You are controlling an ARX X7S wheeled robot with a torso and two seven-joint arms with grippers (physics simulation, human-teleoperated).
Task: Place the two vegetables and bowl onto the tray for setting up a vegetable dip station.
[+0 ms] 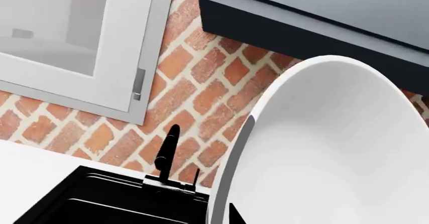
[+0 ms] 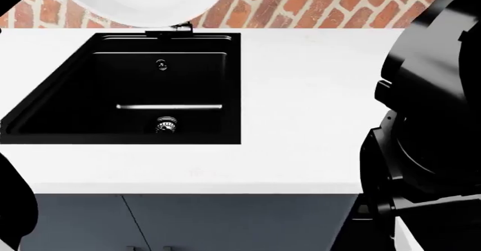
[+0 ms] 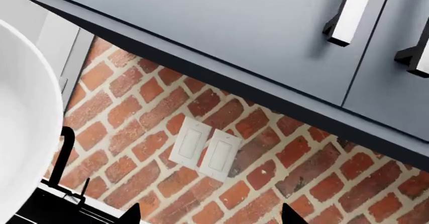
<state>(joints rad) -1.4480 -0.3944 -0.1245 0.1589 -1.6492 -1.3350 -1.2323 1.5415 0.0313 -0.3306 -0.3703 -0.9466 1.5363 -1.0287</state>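
Observation:
The white bowl [image 1: 335, 148] fills the lower right of the left wrist view, lifted high in front of the brick wall. My left gripper [image 1: 226, 216] is shut on its rim: one dark fingertip [image 1: 236, 215] shows inside the bowl and the other is hidden behind the wall of it. The head view shows the bowl [image 2: 143, 0] at the top edge, above the sink's back. My right gripper [image 3: 211, 215] is open, its two tips wide apart with only brick between them, and the bowl [image 3: 20, 123] is off to its side. The tray and the two vegetables are out of view.
A black sink [image 2: 173, 88] is set into the white counter [image 2: 301, 93], with a black faucet [image 1: 166, 151] at its back. Dark wall cabinets [image 3: 234, 33] hang above, a window [image 1: 67, 43] is beside them, and a double wall switch [image 3: 204, 151] is on the brick. My right arm [image 2: 436, 121] stands at the counter's right.

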